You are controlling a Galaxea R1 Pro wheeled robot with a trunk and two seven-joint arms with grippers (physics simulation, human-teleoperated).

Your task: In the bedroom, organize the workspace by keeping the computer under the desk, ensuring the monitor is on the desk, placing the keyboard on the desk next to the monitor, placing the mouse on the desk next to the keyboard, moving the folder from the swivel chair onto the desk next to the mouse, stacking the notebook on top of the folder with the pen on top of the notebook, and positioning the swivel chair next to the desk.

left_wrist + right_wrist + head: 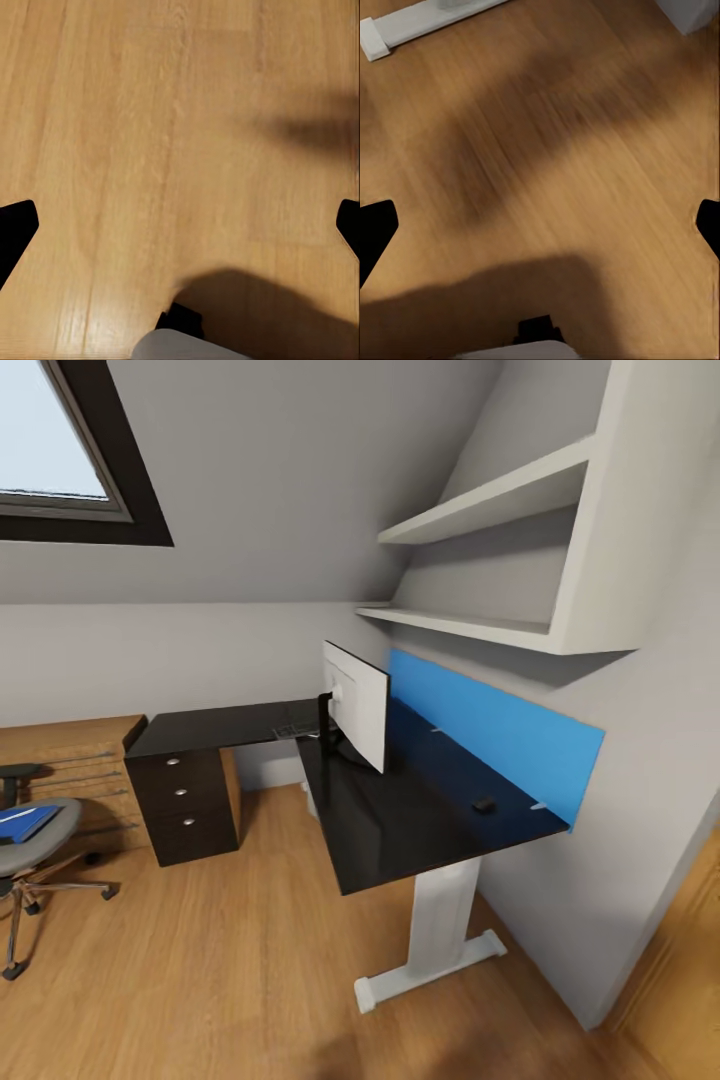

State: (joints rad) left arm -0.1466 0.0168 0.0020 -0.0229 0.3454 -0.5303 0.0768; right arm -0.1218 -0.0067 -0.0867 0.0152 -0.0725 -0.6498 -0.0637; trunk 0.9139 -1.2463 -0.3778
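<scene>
Warm wooden plank flooring [250,960] fills the foreground as the robot nears the long black L-shaped desk [400,830] at centre frame, where the wide monitor [358,705] already stands, seen pale from behind, with a small black mouse-like object [484,805] near the blue wall panel [500,735]. At lower left, the bright blue flat folder [25,823] lies on the grey padded swivel chair [40,840]; fetching it looks like the step in hand, calling for a turn towards the chair. Both the left gripper [180,225] and right gripper [540,225] hang wide apart and empty over the floor.
</scene>
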